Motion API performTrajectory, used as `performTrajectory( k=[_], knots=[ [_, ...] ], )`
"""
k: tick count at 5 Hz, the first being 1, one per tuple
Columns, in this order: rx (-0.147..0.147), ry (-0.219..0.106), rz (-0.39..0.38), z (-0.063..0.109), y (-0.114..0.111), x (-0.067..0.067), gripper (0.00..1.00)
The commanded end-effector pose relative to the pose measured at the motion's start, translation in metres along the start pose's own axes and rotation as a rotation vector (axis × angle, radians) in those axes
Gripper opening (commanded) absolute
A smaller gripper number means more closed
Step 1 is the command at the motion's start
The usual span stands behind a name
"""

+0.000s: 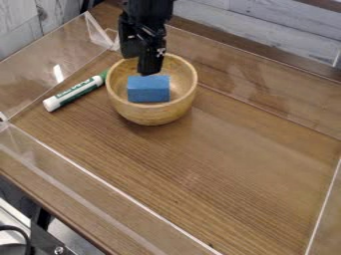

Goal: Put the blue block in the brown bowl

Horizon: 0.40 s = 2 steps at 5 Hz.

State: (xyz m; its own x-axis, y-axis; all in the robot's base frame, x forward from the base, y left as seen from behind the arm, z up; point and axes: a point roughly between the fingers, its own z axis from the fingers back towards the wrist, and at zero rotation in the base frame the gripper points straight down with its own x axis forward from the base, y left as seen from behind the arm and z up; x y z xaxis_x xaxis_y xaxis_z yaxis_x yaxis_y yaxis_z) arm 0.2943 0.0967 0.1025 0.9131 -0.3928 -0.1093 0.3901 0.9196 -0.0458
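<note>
Where the black gripper (144, 54) hovers at the far side of the bowl, its jaws stand parted and hold nothing, the block being released. Its fingers reach down over the far part of the opening, just behind the block; whether they touch it or the rim, I cannot tell. The dark arm (155, 10) comes in from the top edge of the view.

Just in front of the gripper, the blue block (148, 89) lies inside the brown bowl (154, 115), its lighter top face and darker front face both showing. The bowl stands upright on the brown wooden table (213, 169), its pale wooden inner wall visible around the block.

To the left of the bowl in the view, near it, a white and green tube (74, 93) lies slantwise on the table, its green end towards the bowl. Beyond it, clear plastic sheeting (54, 50) covers the upper left corner area. Whitish boards (286, 35) run behind the table's far edge. At the lower left, a black cable (16, 230) curves beside the table, with dark equipment (47, 242) next to it.
</note>
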Motion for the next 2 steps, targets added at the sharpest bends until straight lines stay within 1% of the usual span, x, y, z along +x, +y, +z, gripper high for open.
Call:
performTrajectory(
  k=[1,2],
  knots=[
    [0.057,-0.069,0.011,0.0217,0.0055,-0.0026,1.0],
    [0.061,-0.078,0.01,0.0196,0.0062,-0.0033,1.0]
  ],
)
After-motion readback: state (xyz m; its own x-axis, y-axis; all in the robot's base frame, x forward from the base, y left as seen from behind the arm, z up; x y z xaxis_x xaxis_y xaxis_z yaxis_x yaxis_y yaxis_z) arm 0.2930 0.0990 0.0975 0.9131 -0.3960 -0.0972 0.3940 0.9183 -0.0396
